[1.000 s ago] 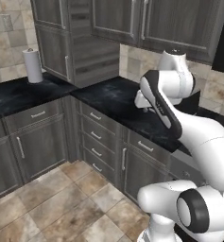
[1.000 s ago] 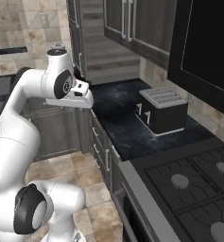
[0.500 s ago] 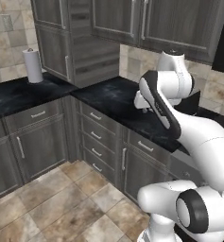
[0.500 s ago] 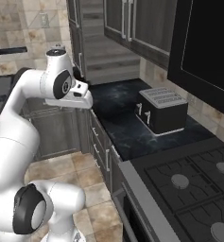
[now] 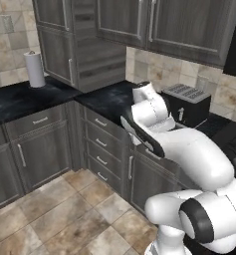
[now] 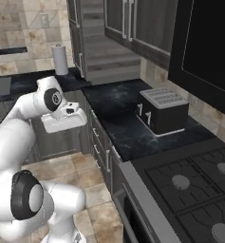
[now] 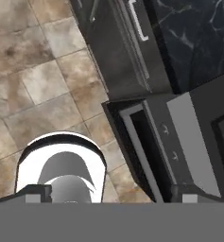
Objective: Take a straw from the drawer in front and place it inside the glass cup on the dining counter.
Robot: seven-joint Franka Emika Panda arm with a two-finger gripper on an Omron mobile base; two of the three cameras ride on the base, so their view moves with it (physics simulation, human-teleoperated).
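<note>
Closed drawer (image 6: pixel 96 127) just beside open, empty end effector (image 6: pixel 78 113)

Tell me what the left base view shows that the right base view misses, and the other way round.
Left base view alone: the stack of drawers under the worktop, seen from the front, all closed. Right base view alone: the stove burners in full. Both share the toaster, the paper towel roll, the black worktop, the grey cabinets and the white arm.

Glossy white rounded arm (image 5: pixel 189 149), dark joint rings, bulbous base links.
</note>
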